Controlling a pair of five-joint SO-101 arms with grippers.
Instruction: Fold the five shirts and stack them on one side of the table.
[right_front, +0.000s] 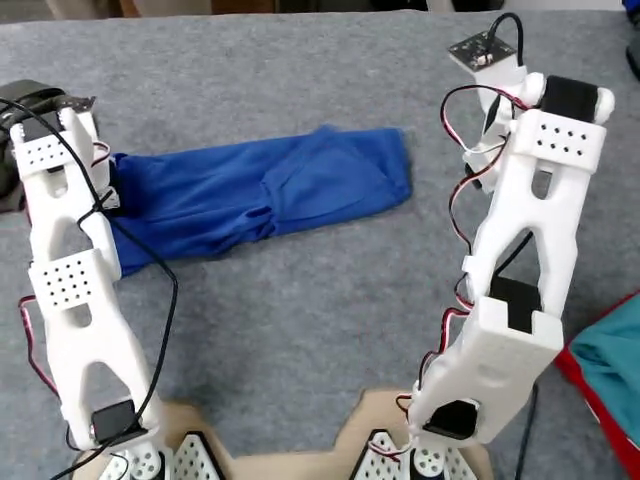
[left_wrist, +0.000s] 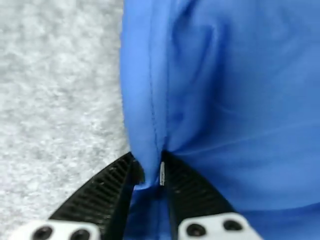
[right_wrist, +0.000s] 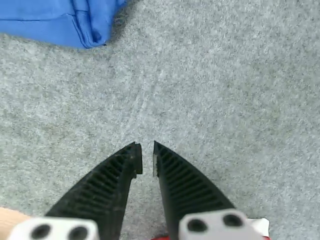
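Left gripper (left_wrist: 148, 169) tight on shirt (left_wrist: 240, 100) edge

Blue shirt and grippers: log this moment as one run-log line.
blue shirt: lying on table | left gripper: shut on shirt edge | right gripper: shut, empty, above table

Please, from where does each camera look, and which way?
High view: fixed above, facing down on the grey felt table, long blue cloth shirt and both white arms.
Left wrist view: on the left arm, facing along its black left end effector, shut on the shirt.
Right wrist view: on the right arm, facing down past the right end effector at felt.
Shared: the shirt, in all three.
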